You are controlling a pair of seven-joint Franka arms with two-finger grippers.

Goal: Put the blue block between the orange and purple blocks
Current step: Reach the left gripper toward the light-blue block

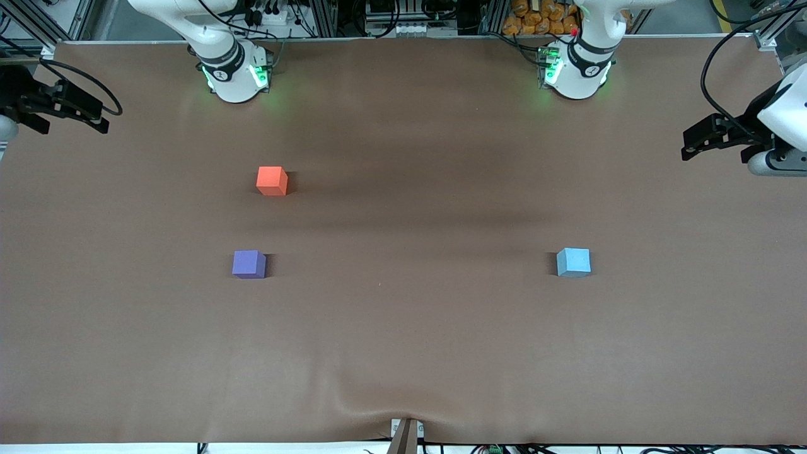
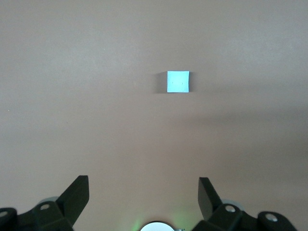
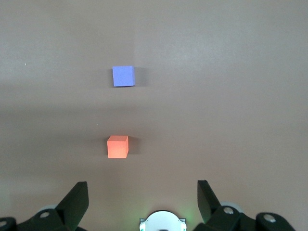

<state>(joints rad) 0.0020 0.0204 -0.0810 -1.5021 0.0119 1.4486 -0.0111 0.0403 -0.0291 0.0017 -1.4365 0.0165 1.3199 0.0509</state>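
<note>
The blue block (image 1: 574,261) sits alone on the brown table toward the left arm's end; it also shows in the left wrist view (image 2: 178,81). The orange block (image 1: 272,180) and the purple block (image 1: 249,263) sit toward the right arm's end, the purple one nearer the front camera, with a gap of bare table between them. Both show in the right wrist view, orange (image 3: 117,147) and purple (image 3: 122,76). My left gripper (image 2: 143,185) is open and empty, high over the table's left-arm end (image 1: 696,144). My right gripper (image 3: 143,190) is open and empty, high over the table's right-arm end (image 1: 94,116).
The two arm bases (image 1: 234,75) (image 1: 575,72) stand along the table's edge farthest from the front camera. A small bracket (image 1: 406,435) sits at the middle of the nearest edge, where the brown cover (image 1: 403,353) wrinkles slightly.
</note>
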